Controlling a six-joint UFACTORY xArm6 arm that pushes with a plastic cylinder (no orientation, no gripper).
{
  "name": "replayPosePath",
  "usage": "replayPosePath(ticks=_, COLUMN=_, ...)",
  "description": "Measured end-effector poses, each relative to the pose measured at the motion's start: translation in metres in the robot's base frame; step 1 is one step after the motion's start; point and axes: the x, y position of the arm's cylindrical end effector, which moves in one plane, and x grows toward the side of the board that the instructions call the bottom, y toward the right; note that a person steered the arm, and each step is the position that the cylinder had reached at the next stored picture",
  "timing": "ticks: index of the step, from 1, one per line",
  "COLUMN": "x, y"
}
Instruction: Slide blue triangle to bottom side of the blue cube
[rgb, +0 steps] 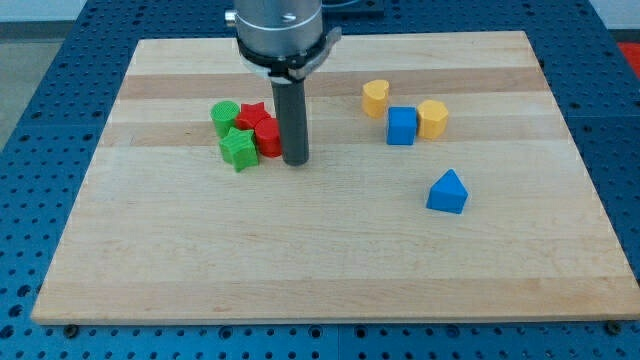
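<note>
Blue triangle: the blue plastic triangular block (447, 192) is lying on the pale wooden board (330, 270), right of centre, apart from every other block.
Blue cube: the blue plastic cube (401, 126) is sitting toward the view's top and slightly left of the triangle, with bare wood between them.
Cube neighbours: a yellow heart-shaped block (375, 97) is standing just beside its upper-left corner; a yellow hexagonal block (432, 118) is touching its right side.
Rod: my tip (295, 160) is resting on the board, well left of both blue blocks; it is a plain dark rod with no jaws.
Left cluster: my tip is sitting just right of a red block (268, 138), beside which a red star (254, 117), a green cylinder (226, 117) and a green star (238, 148) are bunching together.
</note>
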Motion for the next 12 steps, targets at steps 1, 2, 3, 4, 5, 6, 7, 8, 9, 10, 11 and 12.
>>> replayPosePath(ticks=1, x=0.036, y=0.006)
replayPosePath(ticks=2, x=0.077, y=0.037)
replayPosePath(ticks=3, x=0.094, y=0.108)
replayPosePath(ticks=4, x=0.092, y=0.166)
replayPosePath(ticks=5, x=0.078, y=0.191)
replayPosePath(ticks=6, x=0.058, y=0.191)
replayPosePath(ticks=7, x=0.040, y=0.188)
replayPosePath(ticks=8, x=0.040, y=0.168)
replayPosePath(ticks=9, x=0.040, y=0.153)
replayPosePath(ticks=10, x=0.029, y=0.149)
replayPosePath(ticks=11, x=0.012, y=0.149)
replayPosePath(ticks=12, x=-0.003, y=0.147)
